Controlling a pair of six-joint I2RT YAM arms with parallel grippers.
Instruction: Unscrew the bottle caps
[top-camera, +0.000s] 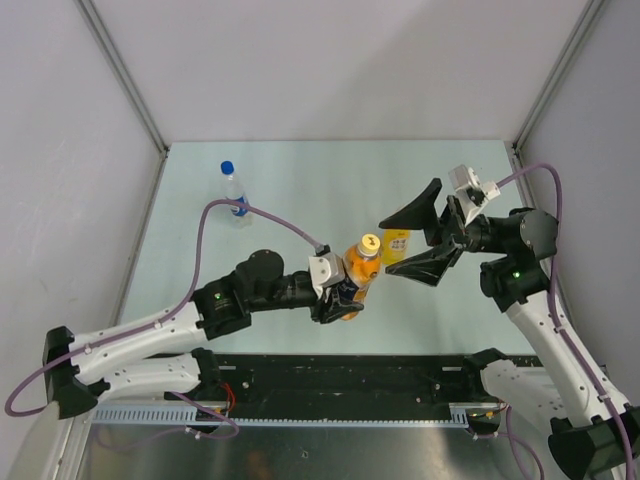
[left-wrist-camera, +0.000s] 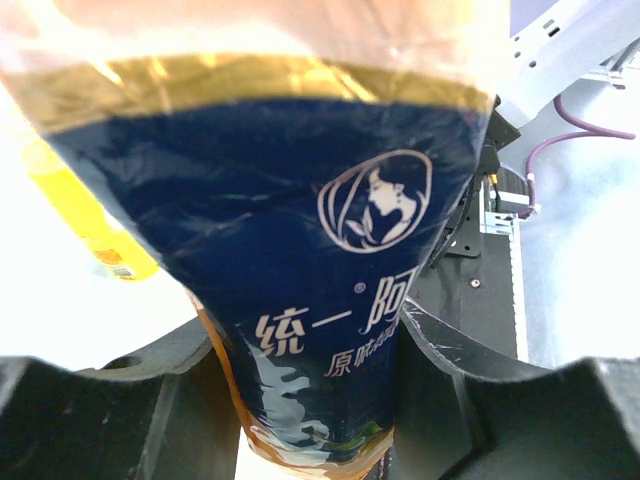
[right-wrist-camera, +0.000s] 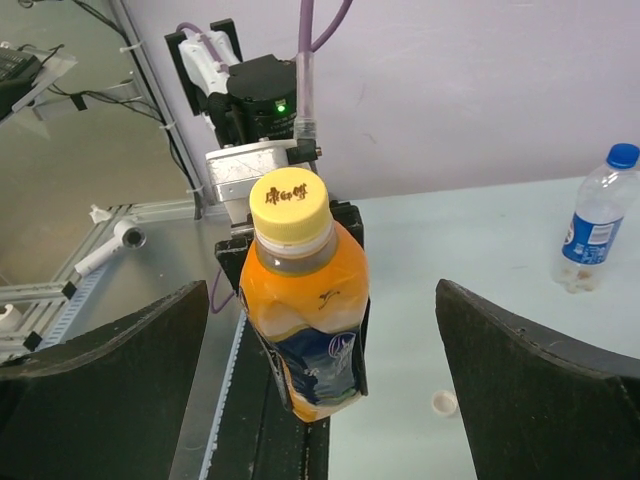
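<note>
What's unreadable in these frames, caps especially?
1. yellow cap on the orange bottle: loosened or tight, no view tells; the left wrist view cuts it off at the top edge.
2. yellow juice bottle: capped or not. Too small in the top view, washed out by glare in the left wrist view.
3. small white disc: right wrist view, too small to identify.
</note>
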